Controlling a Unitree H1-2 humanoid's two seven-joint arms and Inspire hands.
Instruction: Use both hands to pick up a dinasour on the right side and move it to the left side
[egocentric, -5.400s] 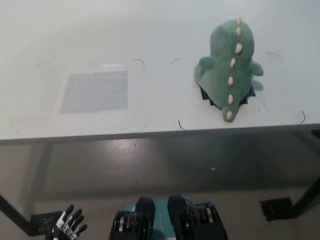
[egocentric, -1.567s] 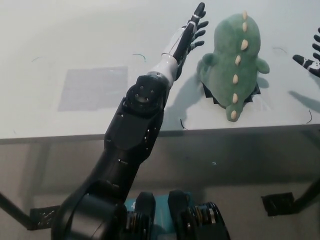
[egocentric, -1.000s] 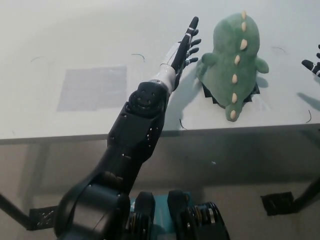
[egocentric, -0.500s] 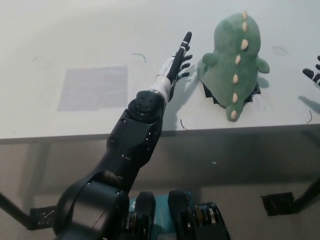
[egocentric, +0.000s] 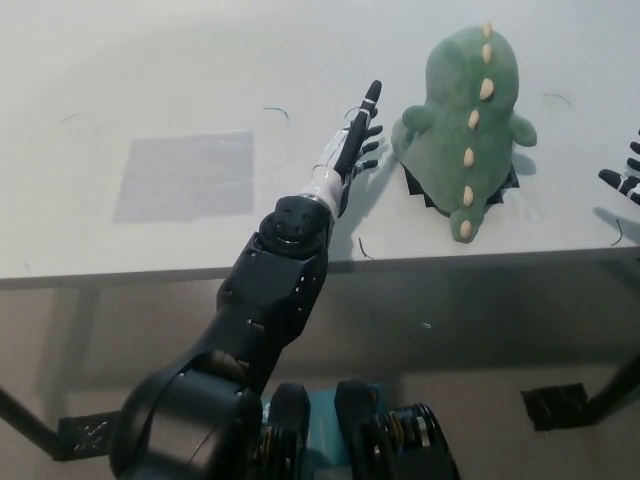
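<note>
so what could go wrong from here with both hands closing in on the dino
1. The left robot hand is open just beside the dinosaur, while the right robot hand sits farther off at the picture's edge. If the left one arrives first, it may push the toy over instead of squeezing it.
2. The tail hangs near the table front edge, so a nudge toward the robot could tip it off.

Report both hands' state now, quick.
Left hand: open, fingers spread, holding nothing, just left of the green plush dinosaur, not touching it.
Right hand: only its fingertips show at the picture's right edge; apart, holding nothing.
</note>
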